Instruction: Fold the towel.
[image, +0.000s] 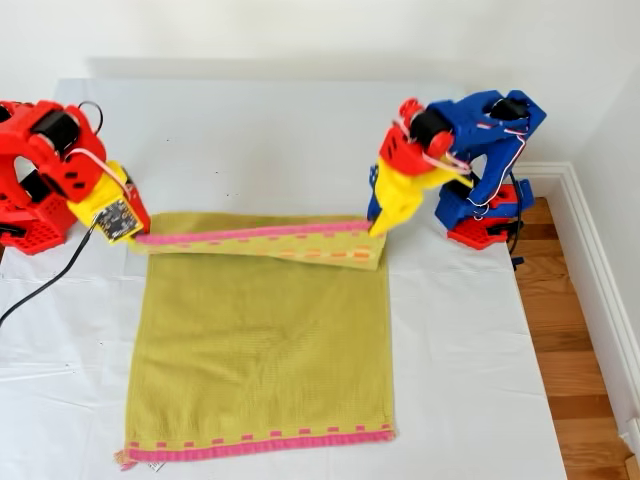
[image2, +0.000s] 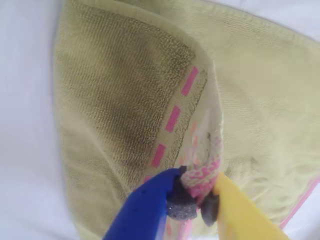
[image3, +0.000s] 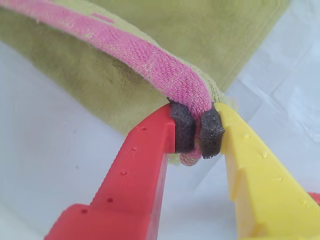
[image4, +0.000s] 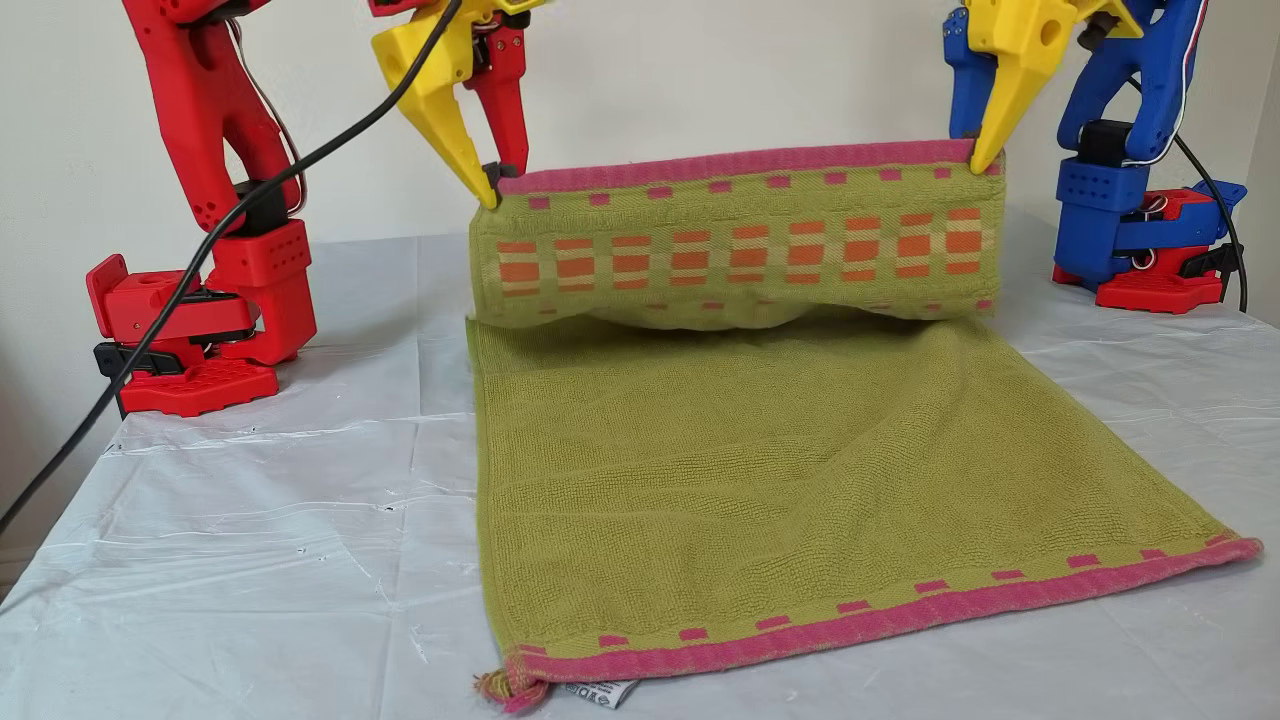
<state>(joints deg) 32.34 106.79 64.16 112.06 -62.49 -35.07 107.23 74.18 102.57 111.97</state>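
Note:
The yellow-green towel (image: 260, 340) lies on the white tablecloth with its near pink hem flat toward the front. Its far hem is lifted off the table and held taut between both grippers, so the orange block band (image4: 740, 250) hangs facing the other view. My first gripper (image: 376, 226), blue and yellow, is shut on the hem corner at the exterior view's right; its pads (image2: 181, 204) pinch pink cloth. My second gripper (image: 134, 238), red and yellow, is shut on the opposite corner, pads (image3: 184, 129) squeezing the pink hem (image3: 150, 55).
The red arm's base (image4: 200, 330) stands at the other view's left with a black cable (image4: 150, 330) trailing over the tablecloth (image: 470, 330). The blue arm's base (image4: 1150, 250) is at that view's right. Wooden floor (image: 580, 350) lies beyond the table's edge at the exterior view's right.

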